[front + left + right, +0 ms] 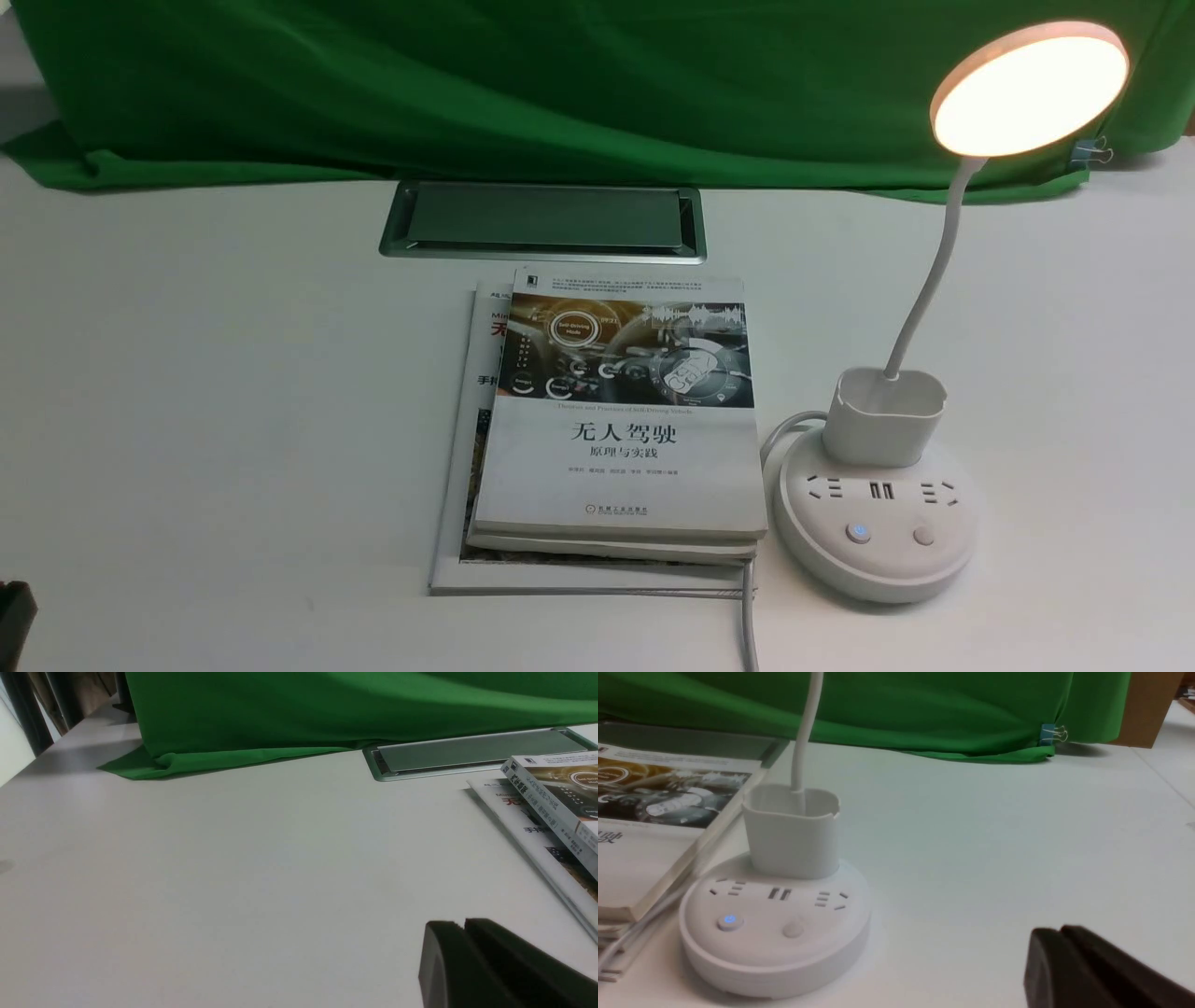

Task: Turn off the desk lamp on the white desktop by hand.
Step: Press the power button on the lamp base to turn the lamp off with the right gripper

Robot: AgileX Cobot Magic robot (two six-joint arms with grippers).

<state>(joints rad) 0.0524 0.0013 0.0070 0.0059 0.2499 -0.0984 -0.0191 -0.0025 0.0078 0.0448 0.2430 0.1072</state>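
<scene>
The desk lamp [1030, 89] stands at the right of the white desktop [205, 392], its round head glowing warm. A thin white neck [924, 289] drops into a small cup on the round socket base [878, 523]. The base [775, 924] has two buttons: one with a blue light [729, 920] and a plain one [792, 929]. My right gripper [1059, 931] is shut with nothing in it, off to the side of the base and apart from it. My left gripper [464, 924] is also shut and empty, over bare desktop near the books. Only a dark corner of the left arm [14, 607] shows in the front view.
A stack of books [616, 420] lies left of the lamp base, with the white power cord [747, 616] running along its right edge. A silver-framed grey hatch [543, 220] sits behind the books. Green cloth [467, 84] covers the back, held by a binder clip [1092, 151].
</scene>
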